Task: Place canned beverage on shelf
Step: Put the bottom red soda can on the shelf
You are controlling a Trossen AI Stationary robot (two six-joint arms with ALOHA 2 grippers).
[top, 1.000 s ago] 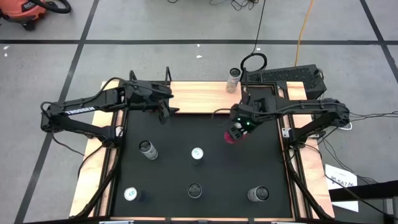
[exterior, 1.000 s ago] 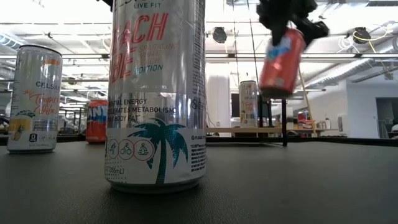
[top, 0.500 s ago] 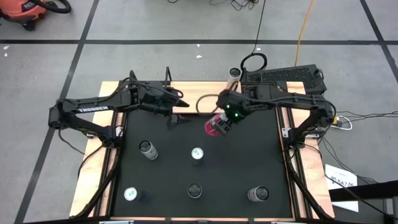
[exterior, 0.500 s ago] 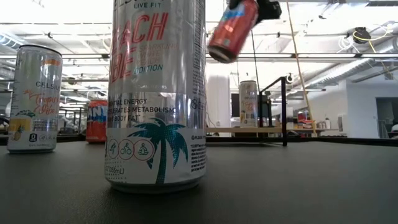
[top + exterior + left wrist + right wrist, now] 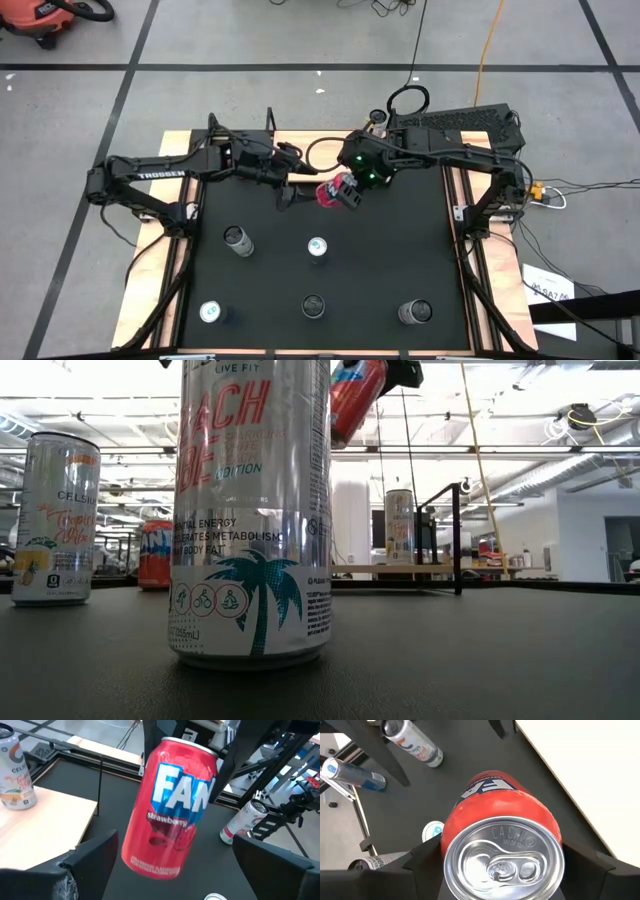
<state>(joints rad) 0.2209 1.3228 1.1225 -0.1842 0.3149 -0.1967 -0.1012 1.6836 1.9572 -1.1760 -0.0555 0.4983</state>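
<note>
A red Fanta strawberry can (image 5: 327, 194) hangs tilted above the black table top, with my right gripper (image 5: 346, 190) shut on it. My left gripper (image 5: 289, 192) stands open just left of the can. In the left wrist view its two fingers stand wide on either side of the can's bottom end (image 5: 152, 865), apart from it. The shelf (image 5: 312, 168), a light wooden board with black posts, lies along the table's far side. A silver can (image 5: 15, 770) stands on the shelf. My right gripper pinches the can's side wall just below its top rim (image 5: 150, 750) between its two fingers (image 5: 427, 862). The fingers slant down from the table's right. The can is lifted clear and tilted, its bottom end toward my left gripper.
Several cans stand upright on the black top: two in the middle (image 5: 237, 240) (image 5: 317, 247) and three along the near edge (image 5: 313, 305). A post (image 5: 458, 540) rises at the shelf's end. Cables (image 5: 405, 98) lie behind the table.
My right gripper has carried the red can up and toward the table's left and far side, rolling so the can tips further over. My left gripper has moved right toward the can and tipped downward.
</note>
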